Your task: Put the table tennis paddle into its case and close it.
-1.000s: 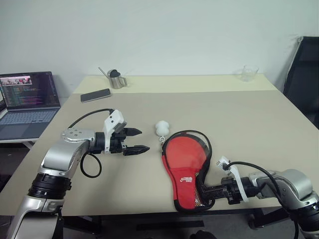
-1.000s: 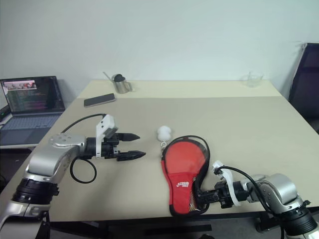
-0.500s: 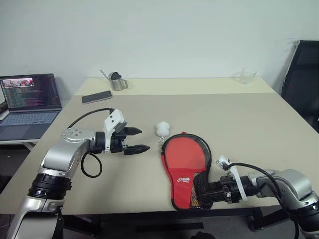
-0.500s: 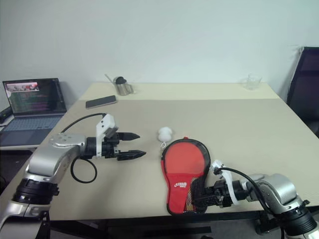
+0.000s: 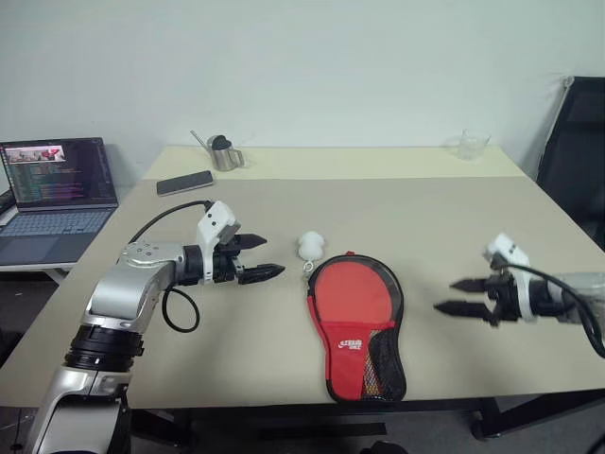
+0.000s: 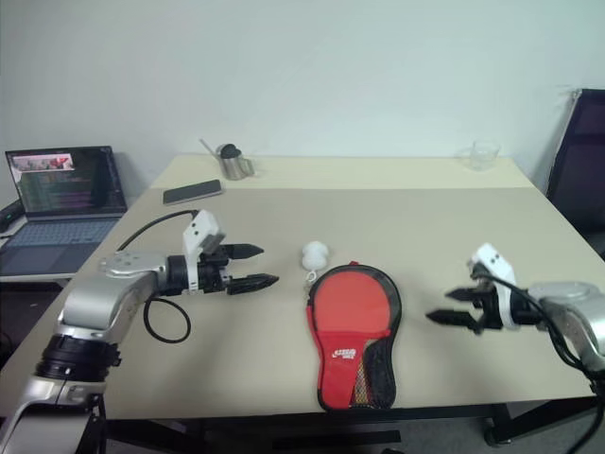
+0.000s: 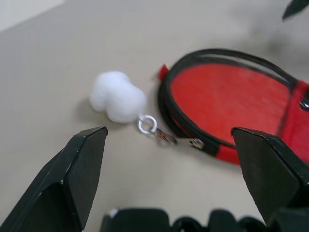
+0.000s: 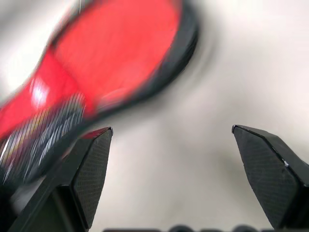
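Apparently the case (image 5: 356, 324) is lying flat near the front edge of the table (image 5: 473, 227), looking unzipped with the paddle presumably inside, while the left gripper (image 5: 257, 257) and right gripper (image 5: 456, 295) are hovering beside it, fingers spread and empty.

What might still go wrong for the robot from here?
The case lies near the table front edge, so a nudge might slide it off. The white pompom on its zipper pull sits just ahead of the open left gripper and may be hard to pinch. The zip still isn't shut.
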Controlling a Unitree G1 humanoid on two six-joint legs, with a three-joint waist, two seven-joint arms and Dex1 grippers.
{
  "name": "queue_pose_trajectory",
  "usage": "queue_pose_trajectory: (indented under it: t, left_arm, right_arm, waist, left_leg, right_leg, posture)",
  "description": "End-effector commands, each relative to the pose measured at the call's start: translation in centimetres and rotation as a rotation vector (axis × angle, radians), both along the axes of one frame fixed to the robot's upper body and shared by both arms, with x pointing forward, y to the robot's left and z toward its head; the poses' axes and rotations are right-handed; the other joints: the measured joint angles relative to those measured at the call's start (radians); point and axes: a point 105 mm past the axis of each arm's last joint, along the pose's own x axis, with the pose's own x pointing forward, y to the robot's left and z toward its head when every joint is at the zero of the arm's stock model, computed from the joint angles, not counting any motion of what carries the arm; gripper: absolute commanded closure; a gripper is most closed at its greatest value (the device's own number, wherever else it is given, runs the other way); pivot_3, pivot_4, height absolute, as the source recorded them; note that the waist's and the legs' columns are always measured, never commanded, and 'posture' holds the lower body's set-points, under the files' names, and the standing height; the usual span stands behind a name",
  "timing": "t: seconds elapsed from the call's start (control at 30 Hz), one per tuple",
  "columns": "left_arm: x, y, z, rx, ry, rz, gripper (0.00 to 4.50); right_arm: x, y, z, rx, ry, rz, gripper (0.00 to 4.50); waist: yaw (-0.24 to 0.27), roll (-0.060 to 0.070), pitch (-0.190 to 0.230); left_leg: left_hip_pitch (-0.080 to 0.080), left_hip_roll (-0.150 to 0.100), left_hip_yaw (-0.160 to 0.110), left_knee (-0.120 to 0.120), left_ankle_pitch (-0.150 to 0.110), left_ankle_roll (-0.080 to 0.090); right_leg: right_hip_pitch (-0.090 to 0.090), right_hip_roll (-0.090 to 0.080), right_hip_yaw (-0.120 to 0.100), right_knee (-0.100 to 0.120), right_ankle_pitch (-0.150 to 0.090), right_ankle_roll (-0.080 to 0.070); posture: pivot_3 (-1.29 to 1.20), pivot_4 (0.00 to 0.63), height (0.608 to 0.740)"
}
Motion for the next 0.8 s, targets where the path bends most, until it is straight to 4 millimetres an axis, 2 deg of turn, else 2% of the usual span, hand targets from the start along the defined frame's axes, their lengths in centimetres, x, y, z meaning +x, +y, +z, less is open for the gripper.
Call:
queue_pose_trajectory:
  t: [0.03,0.17,0.3,0.4,0.57,0.7,0.8]
  left_arm:
    - [1.5,0.2,2.3,-0.034,-0.080,0.069,0.00]
    - [3.8,-0.3,2.8,-0.061,-0.098,0.164,0.00]
    - [5.7,-1.7,2.4,-0.070,-0.071,0.229,0.00]
    - [6.6,-2.6,1.8,-0.061,-0.043,0.262,0.00]
    - [6.9,-4.6,-0.3,-0.048,0.038,0.249,0.00]
    - [6.8,-6.9,-2.6,-0.027,0.117,0.203,0.00]
    - [6.5,-8.5,-3.4,-0.027,0.136,0.158,0.00]
  right_arm:
    - [1.0,4.1,2.6,0.090,-0.223,0.040,0.14]
    - [2.5,8.4,-0.3,0.079,-0.312,0.018,0.14]
    - [3.7,11.2,-3.9,0.079,-0.313,-0.031,0.14]
    - [4.4,12.1,-5.4,0.087,-0.307,-0.082,0.14]
    - [4.9,13.0,-7.3,0.068,-0.291,-0.116,0.14]
    - [4.7,14.1,-8.5,0.067,-0.265,-0.103,0.14]
    - [4.4,14.7,-8.9,0.071,-0.254,-0.089,0.14]
  waist:
    - [0.000,0.000,0.000]
    - [0.004,0.000,0.000]
    - [0.013,0.000,0.000]
    - [0.016,0.000,0.000]
    - [0.013,0.000,0.000]
    - [0.011,0.000,0.000]
    - [0.007,0.000,0.000]
  left_leg:
    - [0.000,0.000,0.000,0.000,0.000,0.000]
    - [-0.001,0.000,0.000,0.000,0.001,-0.004]
    - [-0.002,-0.002,0.000,0.001,0.001,-0.004]
    - [-0.004,-0.002,0.001,0.001,0.001,-0.004]
    - [-0.004,-0.002,0.001,0.000,0.001,-0.004]
    - [-0.003,-0.002,0.001,0.000,0.001,-0.004]
    - [-0.002,-0.002,0.001,0.000,0.001,-0.004]
  right_leg:
    - [0.000,0.000,0.000,0.000,0.000,0.000]
    - [-0.001,0.000,0.000,0.000,0.000,0.000]
    - [-0.003,0.000,0.000,0.000,0.000,0.000]
    - [-0.005,0.000,0.001,0.000,0.000,0.000]
    - [-0.005,0.000,0.002,0.001,0.000,0.000]
    - [-0.005,0.001,0.002,0.001,0.000,0.000]
    - [-0.004,0.001,0.002,0.002,0.000,0.000]
  posture:
    - [0.00,0.150,0.740]
    - [0.00,0.150,0.740]
    - [0.00,0.150,0.740]
    - [0.00,0.150,0.740]
    - [0.00,0.150,0.740]
    - [0.00,0.150,0.740]
    - [0.00,0.150,0.740]
